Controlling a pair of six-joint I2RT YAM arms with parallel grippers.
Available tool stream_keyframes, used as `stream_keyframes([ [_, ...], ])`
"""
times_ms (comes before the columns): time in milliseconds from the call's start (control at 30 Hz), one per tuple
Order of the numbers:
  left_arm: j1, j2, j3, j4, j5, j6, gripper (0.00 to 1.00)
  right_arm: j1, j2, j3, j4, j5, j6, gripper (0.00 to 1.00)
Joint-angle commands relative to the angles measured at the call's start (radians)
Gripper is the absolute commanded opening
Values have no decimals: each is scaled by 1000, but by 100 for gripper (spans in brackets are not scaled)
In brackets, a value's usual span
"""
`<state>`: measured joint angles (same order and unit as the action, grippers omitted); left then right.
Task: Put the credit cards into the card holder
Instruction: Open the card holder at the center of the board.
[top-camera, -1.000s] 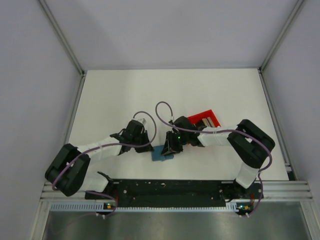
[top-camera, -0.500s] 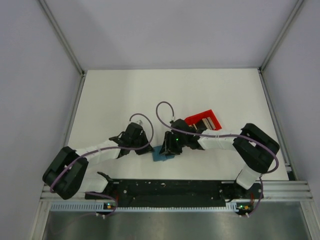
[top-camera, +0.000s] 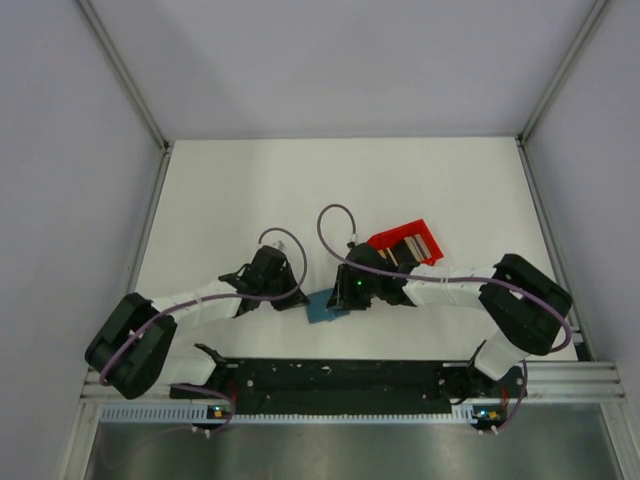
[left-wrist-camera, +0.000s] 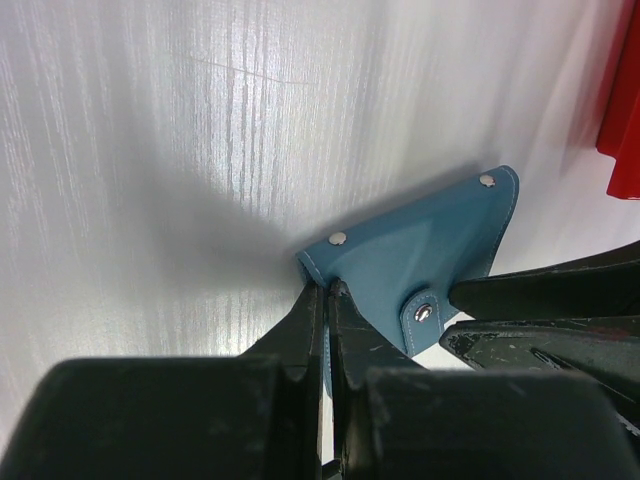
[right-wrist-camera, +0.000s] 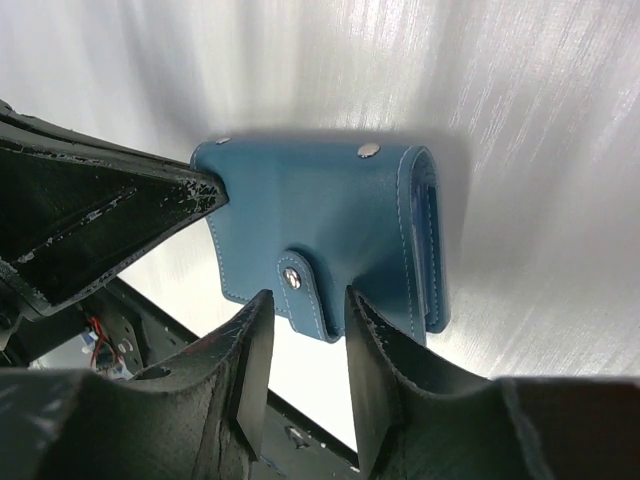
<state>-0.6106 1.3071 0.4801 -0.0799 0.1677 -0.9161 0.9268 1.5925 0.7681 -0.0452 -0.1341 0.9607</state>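
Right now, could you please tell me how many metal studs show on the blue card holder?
3 on the card holder: near-corner stud, far-corner stud, tab stud. More may be hidden underneath.

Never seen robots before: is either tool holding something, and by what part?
Left tool pinches the card holder by a corner; right tool straddles its snap tab, unclosed.

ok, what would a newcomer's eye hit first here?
Both hands converge on the folded teal card holder, low centre in the top view. The left hand pinches one corner, and the right hand straddles the snap tab, jaws apart. Next is the red bin up-right of it, with credit cards standing inside.
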Motion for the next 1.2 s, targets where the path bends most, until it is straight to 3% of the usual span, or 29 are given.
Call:
stream_keyframes([
  [0, -9, 4, -20, -50, -19, 3, 0, 3, 29, -7, 37, -43, -33, 34],
  [467, -17, -3, -23, -40, -17, -21, 0, 21, 164, 83, 59, -180, -94, 22],
  [533, -15, 0, -23, -40, -19, -23, 0, 23, 170, 88, 68, -188, -106, 8],
  [667, -15, 3, -23, -40, -22, -33, 0, 30, 176, 97, 74, -179, -149, 0],
  [1167, -17, 29, -15, -87, -83, -121, 0, 119, 116, 60, 301, -217, -366, 0],
])
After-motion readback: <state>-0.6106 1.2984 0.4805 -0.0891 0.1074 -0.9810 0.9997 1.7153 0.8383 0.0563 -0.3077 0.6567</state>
